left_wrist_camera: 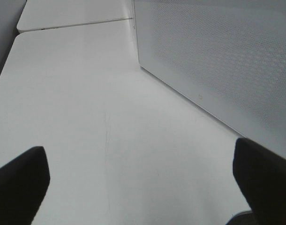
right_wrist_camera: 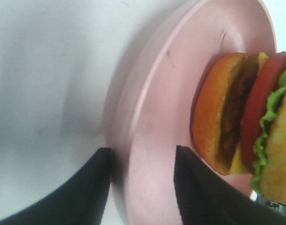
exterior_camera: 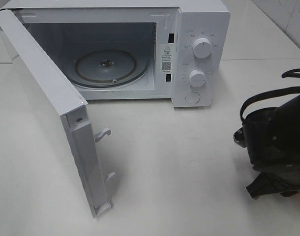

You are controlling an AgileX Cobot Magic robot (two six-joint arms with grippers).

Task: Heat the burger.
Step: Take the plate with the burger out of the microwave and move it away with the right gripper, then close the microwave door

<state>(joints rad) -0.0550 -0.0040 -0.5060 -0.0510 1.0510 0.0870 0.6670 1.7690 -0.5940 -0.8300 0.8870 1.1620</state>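
- White smooth tabletop point(exterior_camera: 189, 162) runs under everything, pretty bare out front.
- Boxy white microwave oven point(exterior_camera: 199, 29) sits at the back, its door point(exterior_camera: 46, 103) swung wide open, round glass turntable point(exterior_camera: 110, 66) visible inside.
- Right arm's black gripper point(right_wrist_camera: 143, 187) has its two fingers point(right_wrist_camera: 86, 192) straddling the rim of a pink round plate point(right_wrist_camera: 152, 117), not pinching it.
- Left black gripper point(left_wrist_camera: 138, 178) hangs over the table beside the door, fingers spread apart.
- Round burger point(right_wrist_camera: 246, 122) with golden bun, lettuce, tomato, cheese and patty sits on that plate.
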